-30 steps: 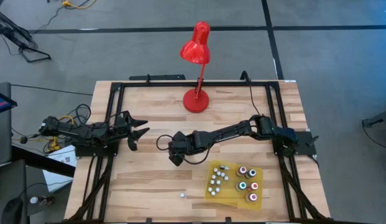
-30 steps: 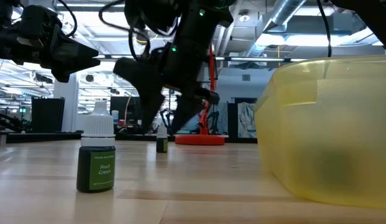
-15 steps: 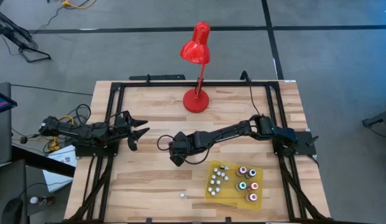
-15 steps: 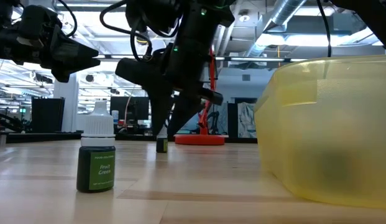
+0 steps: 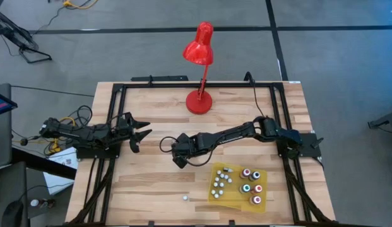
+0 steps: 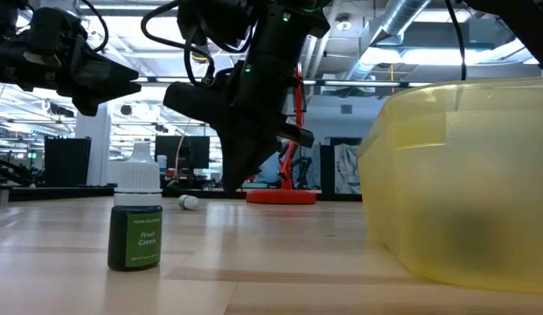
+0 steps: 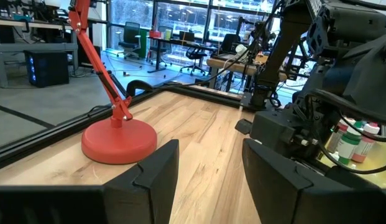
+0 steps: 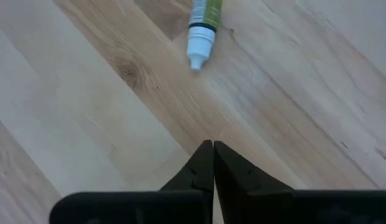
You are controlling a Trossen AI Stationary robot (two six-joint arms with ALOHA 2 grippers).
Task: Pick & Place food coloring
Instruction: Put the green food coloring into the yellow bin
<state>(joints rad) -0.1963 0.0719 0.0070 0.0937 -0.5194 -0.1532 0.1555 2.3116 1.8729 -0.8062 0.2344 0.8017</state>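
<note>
Right arm reaches from the right edge of the counter [image 5: 151, 189] toward its middle, elbow low, wrist bent down. Right end effector [image 5: 178, 162] is just above the wood, fingers pressed together with nothing between them; the wrist view shows the tips [image 8: 211, 163] meeting over bare boards.

Left arm waits at the left edge, its end effector [image 5: 145, 134] pointing across the counter, fingers apart and empty.

Fallen bottle [image 8: 202, 28]: small dropper bottle, green body, white cap, lying on its side on the wood just ahead of the closed right fingers, not touching them. In the low view it shows as a pale cap end lying flat [image 6: 190, 202] below the right arm.

Second bottle [image 6: 136, 226]: green, white cap, upright, alone near the front edge, well apart from both arms.

Remaining bottles [image 5: 251, 181], all but a small one lying on its side, stand upright in the yellow tray [image 5: 216, 193] at the front right of the counter, caps up, contents reddish and teal. Several small white-capped bottles [image 5: 219, 182] sit in the tray's left part.

Red lamp [image 5: 199, 101] stands near the back edge.

Change from a second ago: the right fingers were spread around a standing bottle; now they are closed and that bottle is tipped over. Left arm unchanged.
</note>
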